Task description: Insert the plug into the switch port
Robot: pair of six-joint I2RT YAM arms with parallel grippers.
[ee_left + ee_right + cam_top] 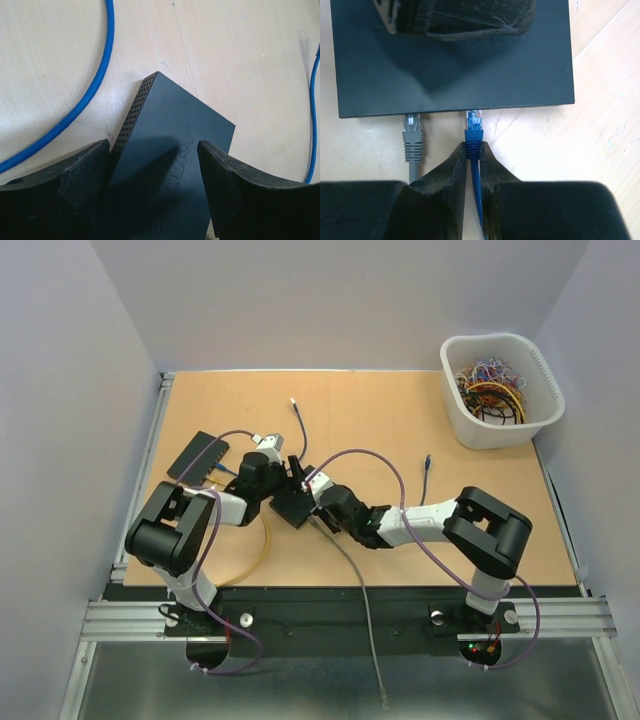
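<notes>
Table (400, 420) carries the black switch (455, 75), lying flat. The left end effector (152, 150) straddles it, jaws wide, can't tell if clamped. The right end effector (473, 148) is pinched on the blue plug (474, 122) at its boot, nose at the port edge, just beside the grey plug (412, 125).

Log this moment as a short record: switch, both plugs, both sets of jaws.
switch: black box, port edge toward the right wrist camera
grey plug: in a port, beside the blue one
blue plug: tip in the neighbouring port; full seating unclear
left jaws: clamped across the switch
right jaws: shut on the blue plug's boot
</notes>
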